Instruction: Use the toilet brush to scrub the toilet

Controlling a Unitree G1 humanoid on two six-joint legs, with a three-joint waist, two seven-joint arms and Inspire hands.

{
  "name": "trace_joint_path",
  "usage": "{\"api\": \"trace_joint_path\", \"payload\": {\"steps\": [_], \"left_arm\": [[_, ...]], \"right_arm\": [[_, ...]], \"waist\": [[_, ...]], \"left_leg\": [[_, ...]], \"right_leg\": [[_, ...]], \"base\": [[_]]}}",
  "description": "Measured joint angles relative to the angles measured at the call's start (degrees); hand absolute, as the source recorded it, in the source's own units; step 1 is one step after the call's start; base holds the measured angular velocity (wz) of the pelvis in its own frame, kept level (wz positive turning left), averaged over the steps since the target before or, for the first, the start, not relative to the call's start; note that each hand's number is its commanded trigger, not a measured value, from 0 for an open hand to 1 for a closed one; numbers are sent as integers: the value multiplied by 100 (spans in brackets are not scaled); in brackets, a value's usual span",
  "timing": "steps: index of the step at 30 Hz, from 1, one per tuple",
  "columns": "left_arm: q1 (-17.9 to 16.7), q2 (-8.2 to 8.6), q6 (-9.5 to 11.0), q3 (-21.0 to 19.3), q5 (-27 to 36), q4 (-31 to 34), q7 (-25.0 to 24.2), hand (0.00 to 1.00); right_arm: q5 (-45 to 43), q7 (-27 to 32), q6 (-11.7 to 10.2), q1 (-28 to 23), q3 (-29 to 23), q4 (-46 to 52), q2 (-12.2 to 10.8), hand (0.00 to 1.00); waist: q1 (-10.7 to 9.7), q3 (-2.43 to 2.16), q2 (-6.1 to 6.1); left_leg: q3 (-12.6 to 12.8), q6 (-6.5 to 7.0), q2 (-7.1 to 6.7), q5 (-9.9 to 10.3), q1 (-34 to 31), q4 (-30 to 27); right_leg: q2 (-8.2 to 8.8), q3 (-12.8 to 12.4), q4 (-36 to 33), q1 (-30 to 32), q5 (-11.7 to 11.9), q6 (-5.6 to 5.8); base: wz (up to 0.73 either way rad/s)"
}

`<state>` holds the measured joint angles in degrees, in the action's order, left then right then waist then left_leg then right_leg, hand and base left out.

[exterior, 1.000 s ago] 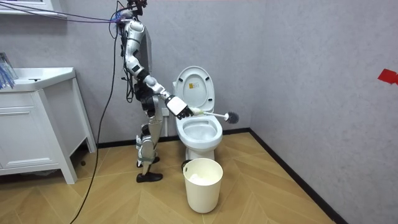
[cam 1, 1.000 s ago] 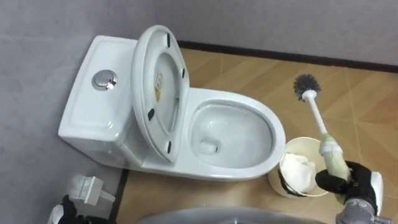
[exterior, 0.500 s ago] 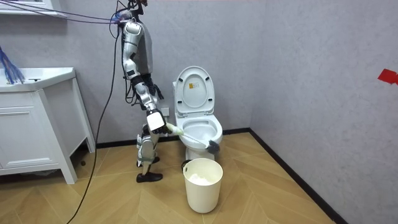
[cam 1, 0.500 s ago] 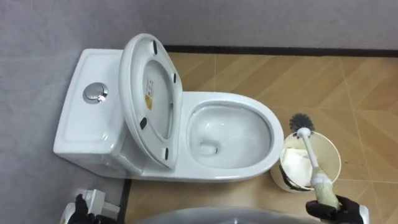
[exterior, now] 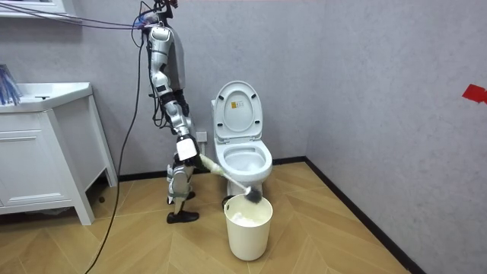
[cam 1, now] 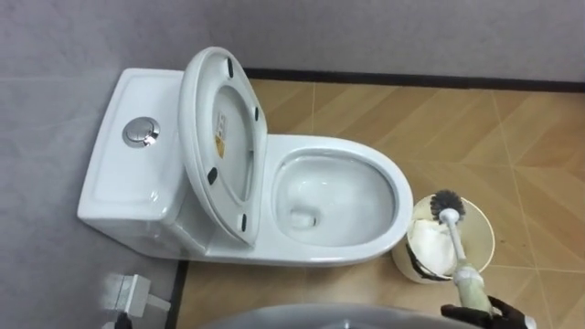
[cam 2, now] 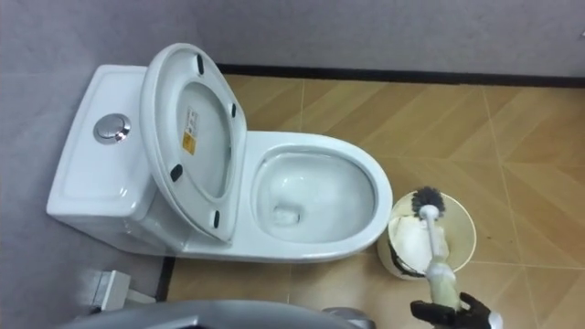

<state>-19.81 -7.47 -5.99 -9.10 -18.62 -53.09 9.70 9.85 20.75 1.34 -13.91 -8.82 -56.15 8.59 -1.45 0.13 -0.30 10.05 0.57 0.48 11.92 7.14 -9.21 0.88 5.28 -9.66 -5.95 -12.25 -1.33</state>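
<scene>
Wood floor [cam 1: 366, 100], toilet [cam 1: 400, 194]: right hand [cam 1: 489, 316] curled round toilet brush [cam 1: 456, 247] handle end. We judge it light, stiff, slick; hold handle, not bristles.

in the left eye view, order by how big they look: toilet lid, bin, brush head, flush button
1. toilet lid
2. bin
3. brush head and flush button, tied: they look about the same size, so I won't rank them.

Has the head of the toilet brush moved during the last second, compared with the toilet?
Yes. In the room view the brush, held in the right hand, swung its head down from beside the toilet bowl's rim to the bucket mouth.
</scene>
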Motion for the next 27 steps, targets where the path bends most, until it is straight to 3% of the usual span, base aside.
{"api": "trace_joint_path", "payload": {"steps": [11, 27], "left_arm": [[-29, 2, 2, -7, -231, 9, -34, 0], [-39, 18, -40, -7, -225, 7, -35, 0]], "right_arm": [[373, 58, -5, 37, -379, -19, -9, 0], [367, 67, -6, 41, -373, -208, -9, 0]], "waist": [[0, -18, 23], [-14, -17, 22]], "left_leg": [[2, 1, 3, 0, 12, -12], [-6, 1, 0, 0, 10, -12]], "right_leg": [[-4, 6, -13, -7, 2, 1], [-4, -20, -9, 0, 2, 1]], "base": [[0], [0]]}}
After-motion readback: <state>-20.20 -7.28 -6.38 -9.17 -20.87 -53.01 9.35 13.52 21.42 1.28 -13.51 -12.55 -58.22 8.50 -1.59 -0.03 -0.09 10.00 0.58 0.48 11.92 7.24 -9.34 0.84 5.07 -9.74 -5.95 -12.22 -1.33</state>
